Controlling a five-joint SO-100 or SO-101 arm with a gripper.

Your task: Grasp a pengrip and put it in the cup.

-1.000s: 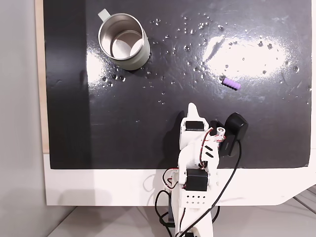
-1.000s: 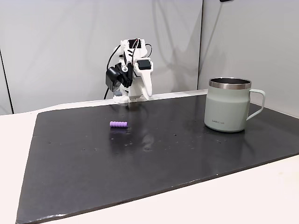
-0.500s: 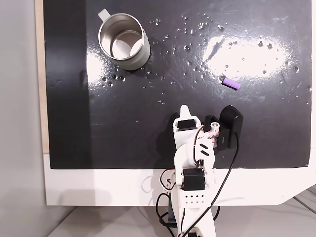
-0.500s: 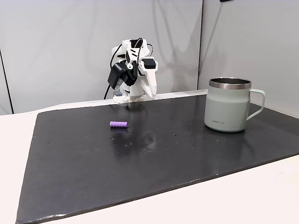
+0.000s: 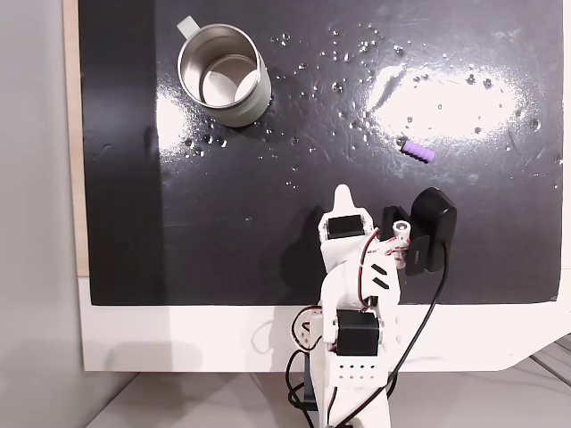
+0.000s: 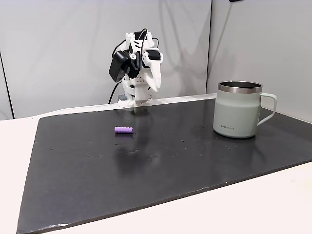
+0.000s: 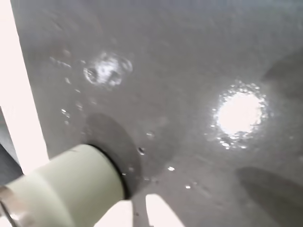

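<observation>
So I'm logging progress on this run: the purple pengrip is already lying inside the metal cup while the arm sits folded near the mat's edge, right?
Not quite. The pengrip is not in the cup; it lies on the black mat, far from the cup, as the fixed view from above shows. The cup's inside is bare there. The arm does sit folded near the mat's edge.
</observation>
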